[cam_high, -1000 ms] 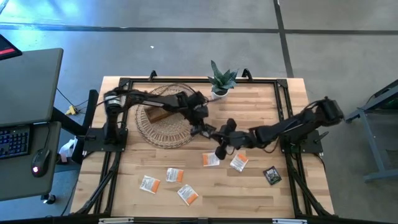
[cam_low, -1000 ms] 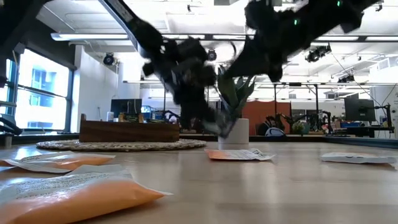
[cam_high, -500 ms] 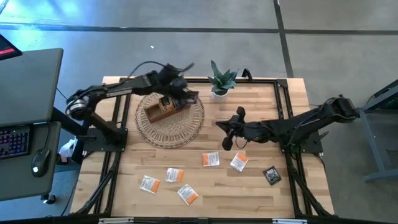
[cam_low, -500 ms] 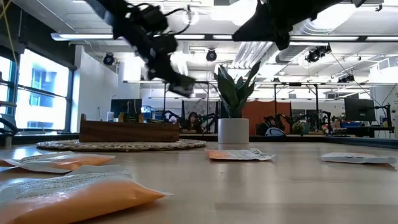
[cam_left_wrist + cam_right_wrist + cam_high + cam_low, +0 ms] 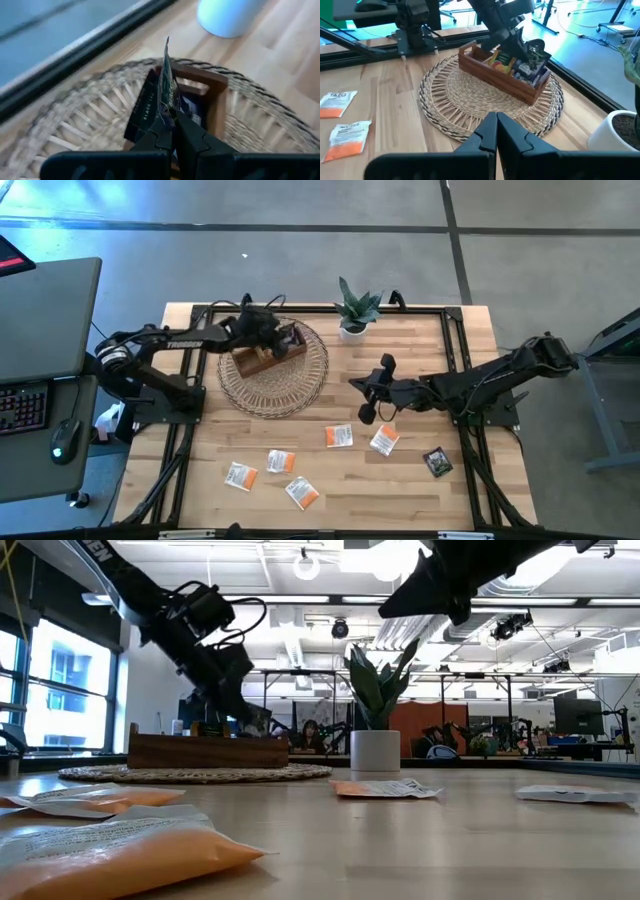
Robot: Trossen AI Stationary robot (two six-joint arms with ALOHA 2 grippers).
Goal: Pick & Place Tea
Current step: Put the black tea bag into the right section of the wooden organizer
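My left gripper (image 5: 283,340) is over the brown wooden tray (image 5: 258,360) on the round woven mat, shut on a dark tea sachet with a green label (image 5: 167,85). The tray holds other sachets (image 5: 502,59) standing in it. My right gripper (image 5: 364,402) hangs shut and empty above the table's middle, pointing toward the mat. Several orange-and-white sachets (image 5: 339,437) and one dark sachet (image 5: 437,462) lie flat on the near half of the table. My left gripper pinches the dark sachet between its two fingers (image 5: 162,131) at one edge (image 5: 169,111). The sachet sticks out beyond the fingertips, edge-on, in one flat piece. The fingers slant down from the table's left, with the sachet (image 5: 536,52) at the tray's end compartment; whether it touches the tray I cannot tell.
A small potted plant (image 5: 355,310) stands at the far edge, right of the woven mat (image 5: 300,385). Black frame rails run along the table's sides. Bare wood lies between the mat and the loose sachets.
My left gripper has carried the dark sachet from the table's middle, beside my right gripper, up and toward the far left, then down over the wooden tray. My right gripper rose a little and drew slightly toward the far edge early on, then kept still.
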